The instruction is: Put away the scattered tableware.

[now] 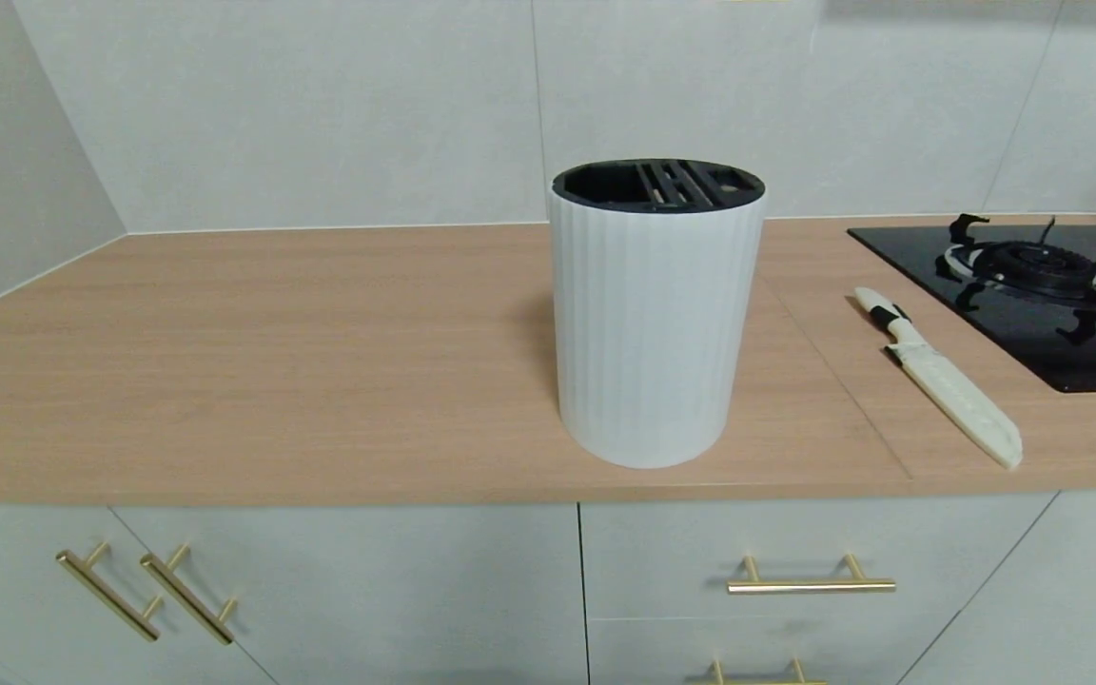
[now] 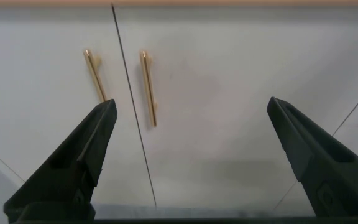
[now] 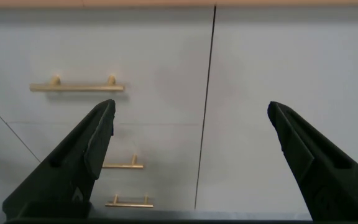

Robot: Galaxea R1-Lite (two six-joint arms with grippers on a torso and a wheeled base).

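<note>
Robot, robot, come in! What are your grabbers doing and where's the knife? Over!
Left gripper open, right gripper open, both facing the cabinet fronts. Knife lies flat on the counter, between holder and hob. Nothing blocking it.

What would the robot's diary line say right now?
knife: on counter, right of holder | holder: upright | left gripper: open, by cabinet | right gripper: open, by drawers

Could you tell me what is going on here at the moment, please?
Nothing is being handled yet. The knife lies flat on the counter, between the holder and the stove, apart from both. The left gripper and right gripper are open and empty, facing the cabinet fronts below the counter.
</note>
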